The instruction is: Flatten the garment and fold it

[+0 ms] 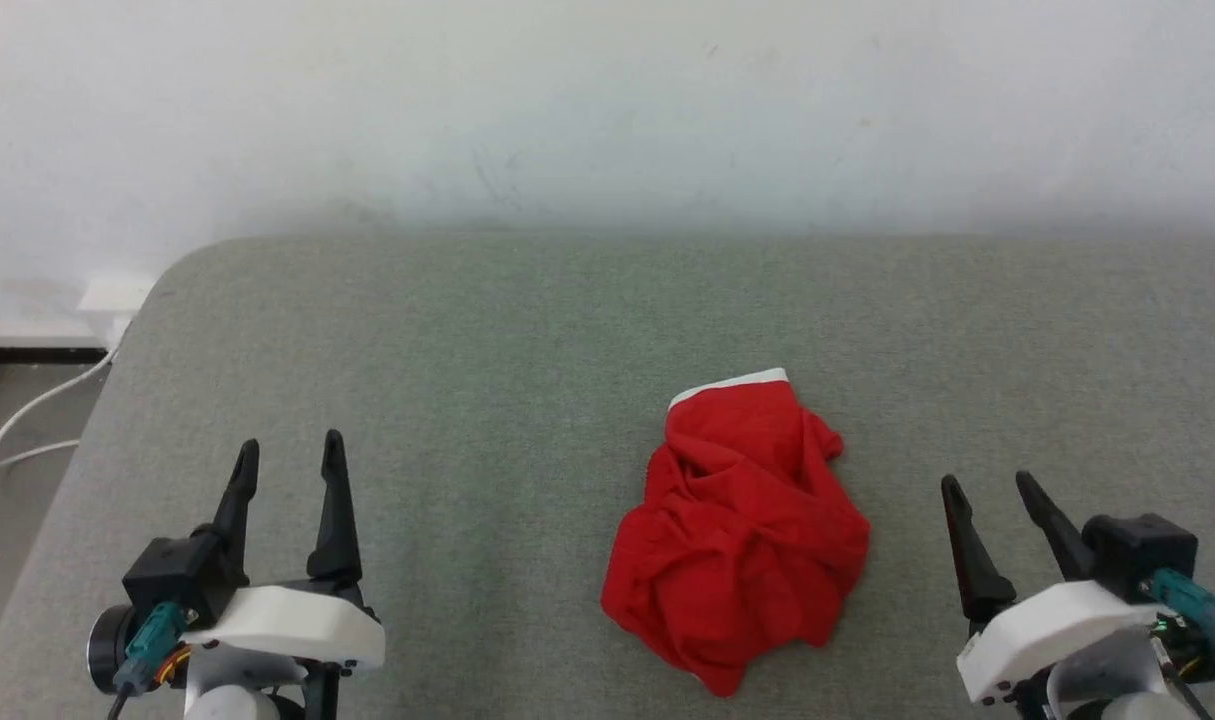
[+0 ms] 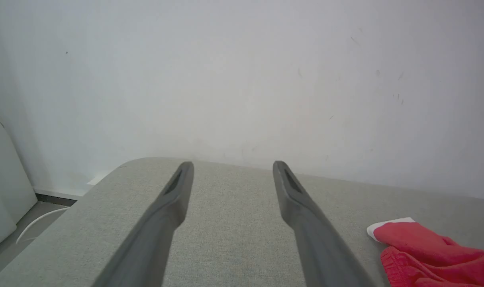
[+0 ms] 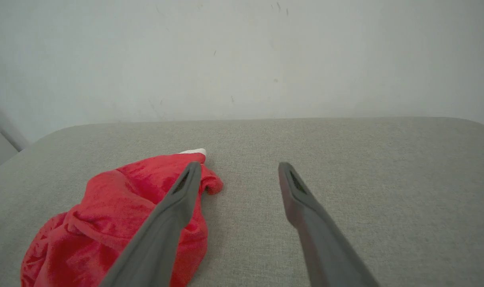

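**Inspector:** Nearest the lens, lower left of the head view: left gripper (image 1: 292, 441), dark fingers spread wide, tips pointing toward the wall (image 1: 607, 100). Poised over the bare grey padded surface (image 1: 447, 330).

**Clerk:** Contact with the cloth?

**Inspector:** Apart. Well to the left of the garment (image 1: 737, 530). Seen from the left wrist as a red heap at lower right, beyond the right-hand finger.

**Clerk:** Other side?

**Inspector:** Right gripper (image 1: 988, 480), lower right, likewise spread wide, fingers leaning slightly leftward. Near the garment, on its right side, and clear of it by the head view. From the right wrist, one finger drawn across the red heap in the picture. Whether above or against it, cannot tell from that view alone.

**Clerk:** Condition of the garment?

**Inspector:** Bright red, thin, crumpled into a rumpled heap. Not yet flattened, not yet folded. Lying on the surface right of centre, between the two grippers, nearer the right one. White band (image 1: 732, 385) showing along the far edge, toward the wall. Deep creases across the middle. Small lobe of cloth sticking out at the far right.

**Clerk:** Surroundings?

**Inspector:** Rounded corner of the surface at far left. Beyond it, a white cable (image 1: 27, 410) trailing over the floor, below a small white box (image 1: 112, 295) at the foot of the wall.
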{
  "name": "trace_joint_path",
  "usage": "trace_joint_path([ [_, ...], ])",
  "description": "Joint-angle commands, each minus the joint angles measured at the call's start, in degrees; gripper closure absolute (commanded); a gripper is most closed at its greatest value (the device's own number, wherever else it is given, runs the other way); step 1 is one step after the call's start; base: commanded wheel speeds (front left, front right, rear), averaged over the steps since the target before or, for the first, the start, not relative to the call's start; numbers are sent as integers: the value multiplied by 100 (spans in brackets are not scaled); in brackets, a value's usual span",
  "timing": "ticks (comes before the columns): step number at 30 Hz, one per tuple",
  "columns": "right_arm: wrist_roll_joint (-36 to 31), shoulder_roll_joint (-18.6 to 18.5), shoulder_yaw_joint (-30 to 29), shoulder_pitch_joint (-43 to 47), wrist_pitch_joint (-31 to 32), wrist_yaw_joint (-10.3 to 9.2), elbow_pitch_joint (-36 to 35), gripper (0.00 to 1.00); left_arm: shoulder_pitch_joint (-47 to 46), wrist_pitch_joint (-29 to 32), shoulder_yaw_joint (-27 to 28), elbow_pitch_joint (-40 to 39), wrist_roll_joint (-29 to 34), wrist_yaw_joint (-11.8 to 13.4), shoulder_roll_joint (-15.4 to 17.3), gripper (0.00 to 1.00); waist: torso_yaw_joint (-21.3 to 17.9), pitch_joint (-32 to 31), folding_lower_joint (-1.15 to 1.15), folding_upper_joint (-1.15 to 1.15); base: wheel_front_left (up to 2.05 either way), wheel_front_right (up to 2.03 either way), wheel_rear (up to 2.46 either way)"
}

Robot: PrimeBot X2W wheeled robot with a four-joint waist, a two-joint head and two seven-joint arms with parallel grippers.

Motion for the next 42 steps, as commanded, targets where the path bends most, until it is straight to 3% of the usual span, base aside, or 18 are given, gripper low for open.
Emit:
trace_joint_path([
  [1, 9, 14, -65, -186, 120, -4, 148, 0, 48, -26, -6, -46, 52, -17, -20, 0, 197, 114, 0, 0, 0, 0, 0],
  [11, 216, -41, 1, -1776, 1518, -4, 1967, 0, -154, -27, -91, -69, 145, -198, -361, 0, 730, 348, 0, 0, 0, 0, 0],
  [18, 553, -373, 489, -2747, 2593, -4, 3325, 0, -370, -27, -33, 42, 258, -396, -566, 0, 830, 487, 0, 0, 0, 0, 0],
  [24, 813, -414, 768, -2971, 3367, -4, 4136, 0, -414, -27, -9, 156, 347, -535, -692, 0, 844, 519, 0, 0, 0, 0, 0],
  [25, 900, -409, 823, -2980, 3469, -4, 4235, 42, -411, -27, 3, 180, 361, -555, -713, 0, 842, 519, 0, 0, 0, 0, 0],
  [26, 982, -409, 878, -2987, 3527, -4, 4299, 61, -405, -27, 23, 201, 373, -573, -730, 0, 834, 514, 0, 0, 0, 0, 0],
  [27, 1045, -420, 929, -2993, 3533, -4, 4333, 96, -397, -27, 44, 222, 386, -587, -743, 0, 824, 505, 0, 0, 0, 0, 0],
  [30, 1250, -444, 1076, -3032, 3223, -4, 4212, 100, -363, -27, 119, 258, 426, -614, -777, 0, 758, 477, 0, 0, 0, 0, 0],
  [35, 1383, -654, 1166, -2990, 2088, -4, 3727, 100, -293, -27, 198, 334, 489, -656, -815, 0, 634, 332, 0, 0, 0, 0, 0],
  [42, 1112, -976, 740, -2417, 1113, -4, 2829, 100, -150, -27, 291, 355, 524, -694, -838, 0, 390, 125, 0, 0, 0, 0, 0],
])
